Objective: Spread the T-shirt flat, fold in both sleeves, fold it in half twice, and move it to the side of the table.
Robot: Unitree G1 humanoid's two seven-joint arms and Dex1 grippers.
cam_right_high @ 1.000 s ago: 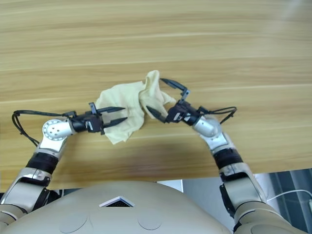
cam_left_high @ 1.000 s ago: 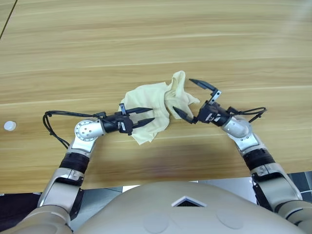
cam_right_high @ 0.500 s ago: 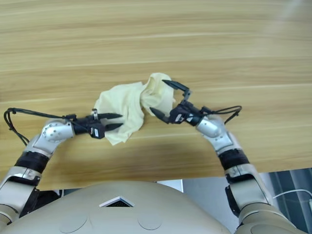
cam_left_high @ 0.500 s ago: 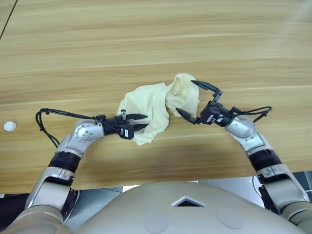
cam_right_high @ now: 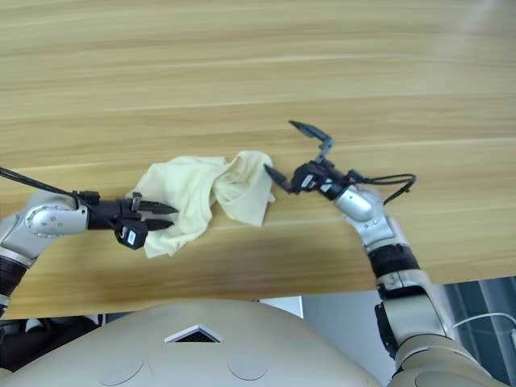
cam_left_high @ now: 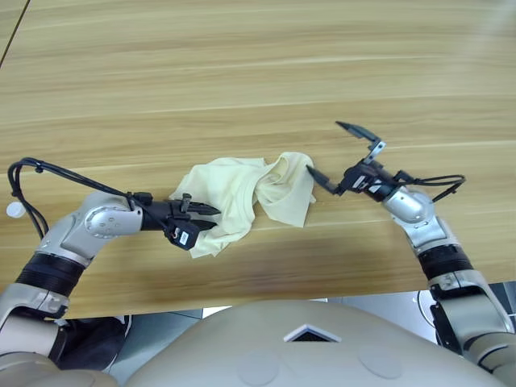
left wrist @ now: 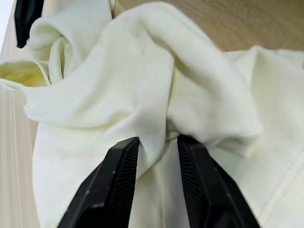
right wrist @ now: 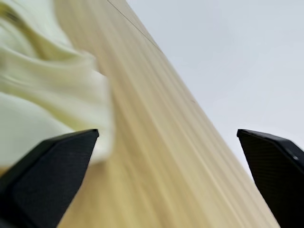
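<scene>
A pale yellow T-shirt [cam_left_high: 242, 189] lies crumpled near the front of the wooden table [cam_left_high: 242, 64]. My left gripper [cam_left_high: 201, 216] sits at the shirt's left edge, shut on a fold of the cloth [left wrist: 154, 142]. My right gripper [cam_left_high: 337, 153] hovers just right of the shirt, open wide, with nothing between its fingers [right wrist: 47, 171]. Its lower fingertip is close to the shirt's right edge [cam_right_high: 266, 173], which lies bunched up.
A small white round object [cam_left_high: 13, 210] sits at the table's left edge. The table's front edge [cam_left_high: 322, 292] runs just behind my forearms. Bare wood stretches beyond the shirt and to both sides.
My left gripper has pulled the shirt leftward and toward the front edge. My right gripper let the cloth slip free and moved right, away from it, still open.
</scene>
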